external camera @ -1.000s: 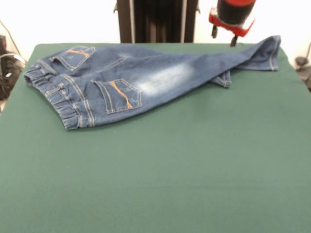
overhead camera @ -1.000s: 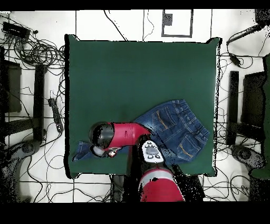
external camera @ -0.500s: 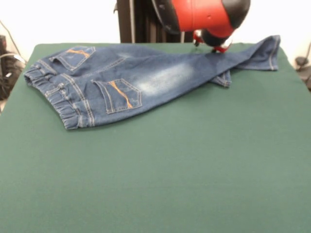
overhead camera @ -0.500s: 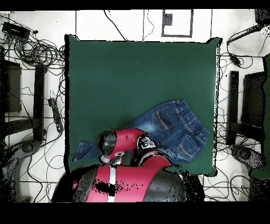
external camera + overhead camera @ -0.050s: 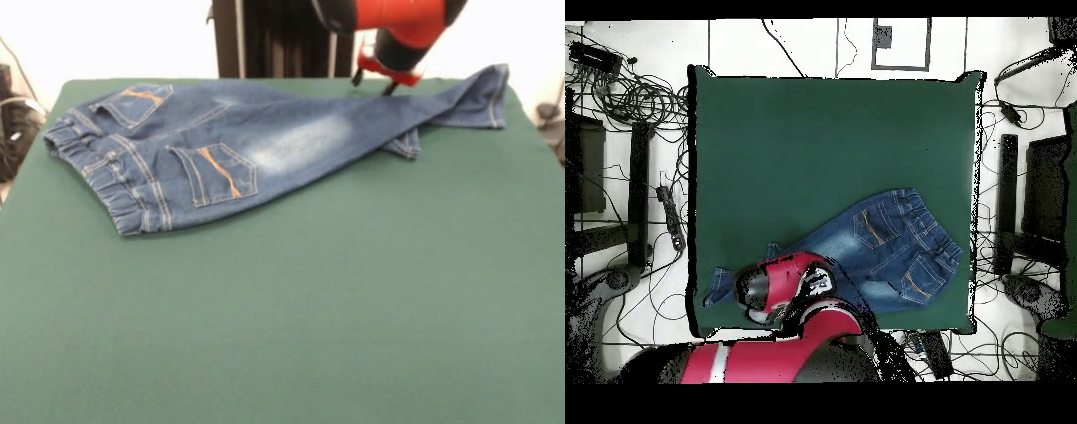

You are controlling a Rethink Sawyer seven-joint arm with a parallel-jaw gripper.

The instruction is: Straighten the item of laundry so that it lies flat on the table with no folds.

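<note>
The item of laundry, a small pair of blue jeans (image 5: 265, 146), lies on the far half of the green table (image 5: 282, 318). Its gathered waistband (image 5: 97, 172) is at the left. One leg reaches to the far right corner (image 5: 485, 93), and the other leg's hem (image 5: 404, 146) pokes out folded beneath it. My gripper (image 5: 372, 83) hangs just above the leg near the far edge, open, with nothing between its tips. In the overhead view the jeans (image 5: 895, 245) lie near the table's (image 5: 825, 150) lower edge. There the red arm (image 5: 785, 285) covers the legs' middle and hides the gripper.
A dark pedestal column (image 5: 282, 40) stands behind the far table edge. Tangled cables (image 5: 625, 95) and black stands (image 5: 1005, 200) ring the table on the floor. The leg end (image 5: 720, 285) lies close to the table's corner.
The arm has swung over the jeans' leg, carrying the gripper a little left and down. The jeans have not moved.
</note>
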